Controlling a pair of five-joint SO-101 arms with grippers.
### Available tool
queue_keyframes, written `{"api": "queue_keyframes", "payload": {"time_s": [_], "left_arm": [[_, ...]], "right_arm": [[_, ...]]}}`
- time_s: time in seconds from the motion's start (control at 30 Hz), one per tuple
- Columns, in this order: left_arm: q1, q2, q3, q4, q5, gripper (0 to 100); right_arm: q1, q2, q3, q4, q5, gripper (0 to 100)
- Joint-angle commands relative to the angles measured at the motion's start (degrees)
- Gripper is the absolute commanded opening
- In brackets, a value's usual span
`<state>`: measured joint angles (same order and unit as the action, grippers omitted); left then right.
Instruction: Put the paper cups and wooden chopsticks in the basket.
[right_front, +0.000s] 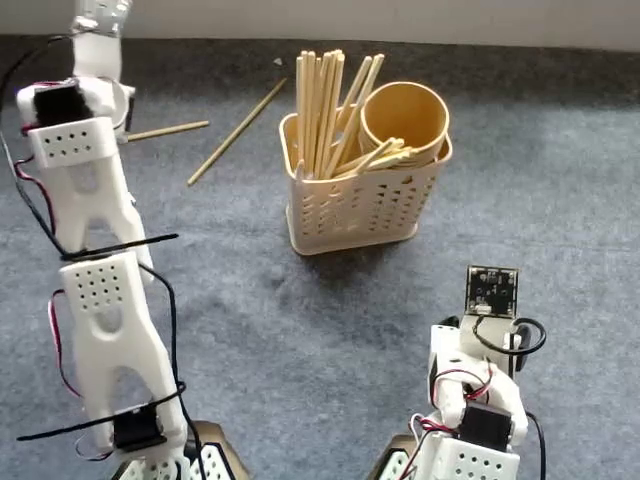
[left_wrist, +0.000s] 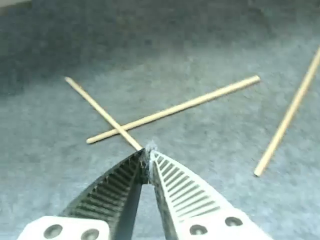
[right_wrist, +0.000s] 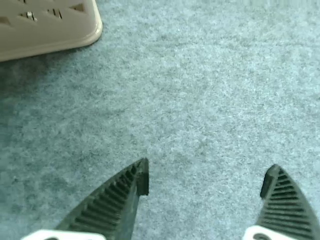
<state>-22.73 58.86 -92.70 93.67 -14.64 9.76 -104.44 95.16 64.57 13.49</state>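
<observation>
The cream, perforated basket (right_front: 365, 205) stands upright on the grey surface. A tan paper cup (right_front: 403, 118) sits tilted inside it, mouth up. Beside the cup a bundle of wooden chopsticks (right_front: 322, 100) stands on end, and a few more lie slanted against the cup. Outside the basket, one loose chopstick (left_wrist: 175, 108) crosses a second chopstick (left_wrist: 102, 114), and a third chopstick (left_wrist: 287, 116) lies flat near them.

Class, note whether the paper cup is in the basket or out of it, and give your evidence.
In. The paper cup stands inside the basket, mouth upward, beside a bundle of chopsticks.
</observation>
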Motion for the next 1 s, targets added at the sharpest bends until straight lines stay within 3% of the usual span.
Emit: {"api": "queue_keyframes", "payload": {"time_s": [0.0,0.07,0.17,0.4,0.5,0.6,0.67,0.87,0.97], "left_arm": [[-5.0,-0.3,1.7,-5.2,-0.4,19],[-6.1,2.4,4.4,-8.4,-0.7,22],[-6.3,6.9,6.3,-16.0,-5.6,20],[-6.1,22.2,6.5,-53.1,-6.1,15],[-5.8,28.4,6.3,-59.4,-9.0,15],[-5.5,31.4,6.5,-55.1,-16.0,15],[-6.9,32.0,6.0,-47.6,-18.0,15],[-8.7,25.3,-3.2,-7.9,-17.8,15],[-7.1,18.9,-2.1,9.0,-21.6,15]], "right_arm": [[-0.3,-0.5,7.2,-0.8,0.7,34.7],[-0.3,-0.5,7.2,-0.8,0.7,34.7],[-0.5,-0.5,7.2,-0.8,0.7,34.7],[-0.4,-0.5,7.2,-0.7,0.7,34.7],[-0.4,-0.5,7.2,-0.7,0.7,34.7],[-0.4,-0.5,7.2,-0.7,0.7,34.7],[-0.6,-0.5,7.2,-0.7,0.7,34.7],[-0.7,-0.5,7.2,-0.8,0.7,34.7],[-0.7,-0.5,7.2,-0.8,0.7,34.7]]}}
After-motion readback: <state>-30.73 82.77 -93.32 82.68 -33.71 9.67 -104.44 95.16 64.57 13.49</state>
